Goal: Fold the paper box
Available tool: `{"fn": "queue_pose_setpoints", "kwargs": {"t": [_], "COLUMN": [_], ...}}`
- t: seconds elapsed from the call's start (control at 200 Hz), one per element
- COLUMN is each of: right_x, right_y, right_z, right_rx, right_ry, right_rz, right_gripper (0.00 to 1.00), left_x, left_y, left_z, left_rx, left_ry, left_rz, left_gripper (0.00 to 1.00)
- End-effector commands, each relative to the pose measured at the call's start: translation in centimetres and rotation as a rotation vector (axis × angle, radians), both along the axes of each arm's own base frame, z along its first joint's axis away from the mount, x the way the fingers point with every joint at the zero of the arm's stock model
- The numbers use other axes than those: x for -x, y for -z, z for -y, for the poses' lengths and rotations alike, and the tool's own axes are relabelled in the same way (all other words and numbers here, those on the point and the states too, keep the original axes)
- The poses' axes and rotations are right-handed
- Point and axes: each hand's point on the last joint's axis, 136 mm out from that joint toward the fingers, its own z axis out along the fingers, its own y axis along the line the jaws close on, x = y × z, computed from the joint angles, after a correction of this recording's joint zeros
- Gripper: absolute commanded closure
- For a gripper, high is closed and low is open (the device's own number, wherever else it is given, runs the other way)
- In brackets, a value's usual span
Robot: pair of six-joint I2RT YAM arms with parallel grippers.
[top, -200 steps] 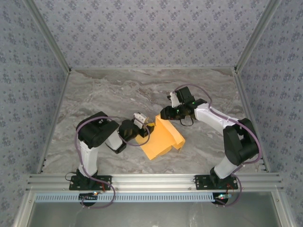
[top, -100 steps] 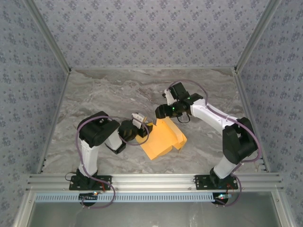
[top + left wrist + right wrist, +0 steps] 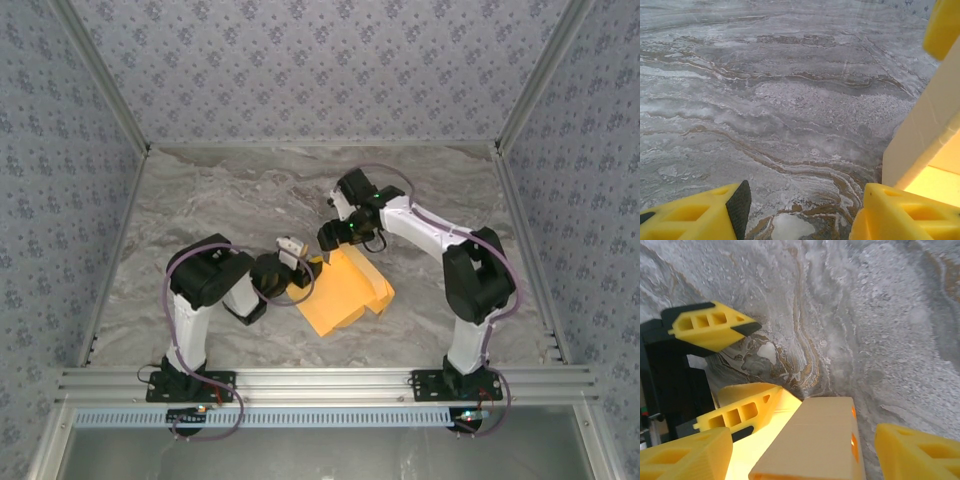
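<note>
At bench [image 3: 230,200] centre, the part-folded box [image 3: 345,300] lies flat with one panel standing up at its far end. Judged light, thin and springy at the creases; likely to slide or dent under a hard pinch. Best taken by a flap edge near a crease. Right hand [image 3: 805,440] is open, straddling the raised panel without clamping it. Left hand [image 3: 802,202] is open and empty, one finger against the box's left side.
</note>
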Motion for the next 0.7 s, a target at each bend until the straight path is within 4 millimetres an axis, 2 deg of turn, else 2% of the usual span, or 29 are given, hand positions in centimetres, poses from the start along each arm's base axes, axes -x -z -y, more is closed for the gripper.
{"fn": "queue_pose_setpoints", "kwargs": {"t": [0.0,0.215,0.365,0.46,0.56,0.695], "right_x": [0.4,0.9,1.0,1.2,1.4,1.9], "right_y": [1.0,2.6,2.8,2.8,3.0,2.5], "right_z": [0.1,0.7,0.6,0.4,0.5,0.6], "right_rx": [0.062,0.153,0.154,0.142,0.159,0.204], "right_ry": [-0.049,-0.101,-0.12,-0.145,-0.169,-0.223], "right_rz": [-0.025,-0.026,-0.021,-0.019,-0.022,0.015], "right_gripper": [0.27,0.39,0.52,0.54,0.54,0.55], "left_x": [-0.3,-0.6,-0.4,-0.5,-0.7,-0.8], "left_y": [1.2,1.0,0.2,-0.4,-1.8,-5.7], "left_z": [-0.6,-0.8,-0.3,-0.3,-0.7,-1.1], "left_rx": [0.017,0.058,0.087,0.117,0.176,0.301], "left_ry": [-0.029,-0.021,0.015,0.029,0.046,0.11], "left_rz": [-0.058,-0.087,-0.089,-0.099,-0.113,-0.123], "left_gripper": [0.37,0.37,0.37,0.37,0.36,0.36]}}
